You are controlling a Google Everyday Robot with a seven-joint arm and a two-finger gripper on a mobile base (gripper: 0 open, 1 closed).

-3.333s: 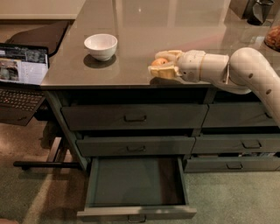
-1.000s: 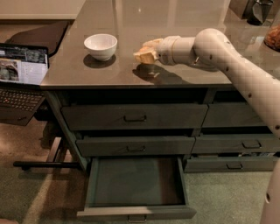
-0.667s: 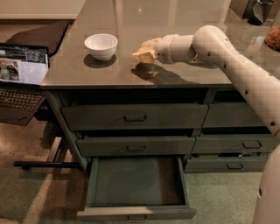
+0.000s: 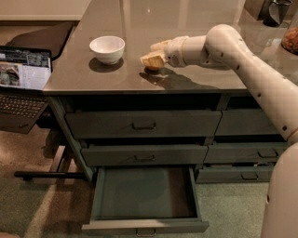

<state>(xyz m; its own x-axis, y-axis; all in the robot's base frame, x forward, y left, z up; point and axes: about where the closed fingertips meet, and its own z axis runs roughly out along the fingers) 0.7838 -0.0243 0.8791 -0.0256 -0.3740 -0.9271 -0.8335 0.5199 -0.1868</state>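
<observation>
My gripper [image 4: 155, 55] hangs just above the grey countertop [image 4: 139, 18], near its front edge and about the middle. The white arm [image 4: 242, 56] reaches in from the right. A tan patch shows at the gripper's tip, and I cannot tell whether it is a held thing or part of the gripper. A white bowl [image 4: 107, 48] stands on the counter a short way to the gripper's left, apart from it.
Below the counter are grey drawers; the bottom left drawer [image 4: 145, 197] is pulled out and looks empty. An open laptop [image 4: 23, 74] sits at the left on a lower surface. A dark vessel [image 4: 274, 11] and a jar [image 4: 291, 39] stand at the far right.
Since the earliest frame the gripper has moved left along the counter's front edge, closer to the bowl. Over the last second it has barely shifted.
</observation>
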